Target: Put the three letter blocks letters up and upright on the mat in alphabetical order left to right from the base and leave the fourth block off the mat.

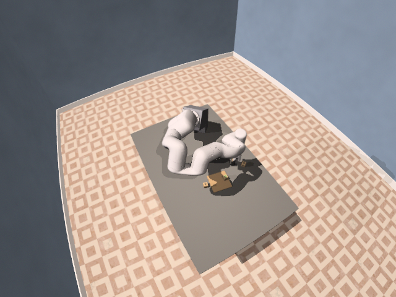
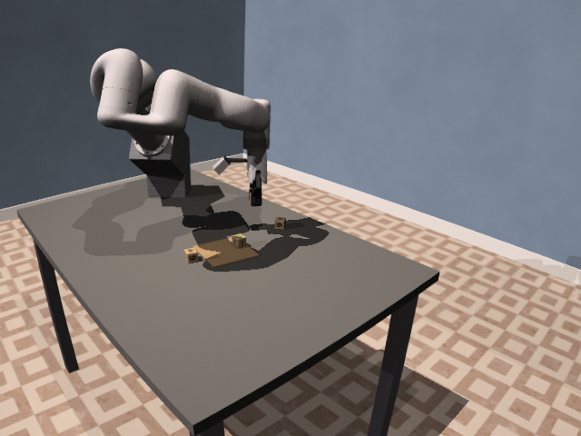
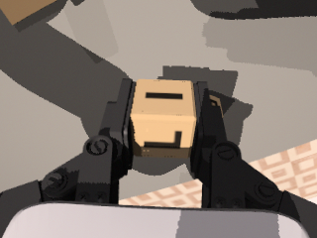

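While the hand [image 1: 233,161] [image 2: 255,202] [image 3: 163,100] grips one block [image 2: 251,197] [image 3: 163,130] above the desk [image 1: 223,223] [image 2: 281,304] [image 3: 154,50]: mat [image 1: 220,185] [image 2: 230,256] [image 3: 27,10], flat, bearing green-marked block [image 1: 225,176] [image 2: 239,242]; near block [image 1: 205,184] [image 2: 191,255], far block [image 1: 244,163] [image 2: 280,222] [image 3: 215,103], off it; row unbuilt, two placements likely outstanding.

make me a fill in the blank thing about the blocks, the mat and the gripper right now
The gripper is shut on a ____. The block with green on it rests on the ____. The mat lies on the ____. Counting the held one, ____ blocks are off the mat.

Missing words: block; mat; table; three
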`<state>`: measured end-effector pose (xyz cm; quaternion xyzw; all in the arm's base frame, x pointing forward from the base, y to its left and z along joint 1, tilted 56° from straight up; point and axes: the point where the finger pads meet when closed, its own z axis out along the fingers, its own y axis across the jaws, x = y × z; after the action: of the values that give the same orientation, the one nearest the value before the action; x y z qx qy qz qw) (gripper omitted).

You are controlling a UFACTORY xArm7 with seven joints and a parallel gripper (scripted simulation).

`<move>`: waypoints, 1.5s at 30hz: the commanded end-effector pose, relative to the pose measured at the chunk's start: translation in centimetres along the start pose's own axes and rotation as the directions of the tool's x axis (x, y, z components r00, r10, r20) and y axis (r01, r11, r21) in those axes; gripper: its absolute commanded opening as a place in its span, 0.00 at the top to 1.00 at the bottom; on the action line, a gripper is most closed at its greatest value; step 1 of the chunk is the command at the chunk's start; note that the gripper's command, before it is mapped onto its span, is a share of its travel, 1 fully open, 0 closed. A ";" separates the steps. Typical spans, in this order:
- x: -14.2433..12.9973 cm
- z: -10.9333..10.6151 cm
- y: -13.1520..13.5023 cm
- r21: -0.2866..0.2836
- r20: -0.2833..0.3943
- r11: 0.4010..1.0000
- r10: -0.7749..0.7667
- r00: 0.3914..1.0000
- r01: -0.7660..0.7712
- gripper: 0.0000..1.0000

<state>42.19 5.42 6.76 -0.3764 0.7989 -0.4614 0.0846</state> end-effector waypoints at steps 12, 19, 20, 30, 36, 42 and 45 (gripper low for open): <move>4.8 -0.1 -6.2 -0.001 -0.001 0.958 -0.288 0.958 0.288 0.73; 7.8 -0.3 -8.9 0.001 0.001 0.900 -0.436 0.900 0.436 0.73; 8.3 -0.4 -9.3 0.001 0.002 0.889 -0.458 0.889 0.458 0.73; 9.6 -0.5 -10.3 0.004 0.004 0.856 -0.517 0.856 0.517 0.73; 9.6 -0.5 -10.3 0.004 0.004 0.856 -0.517 0.856 0.517 0.73; 9.6 -0.3 -10.3 0.004 0.004 0.856 -0.517 0.856 0.517 0.73; 9.6 0.2 -10.3 0.003 0.004 0.856 -0.517 0.856 0.517 0.73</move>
<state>40.65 -4.03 17.10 -0.5776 0.6685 -0.4667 -0.0410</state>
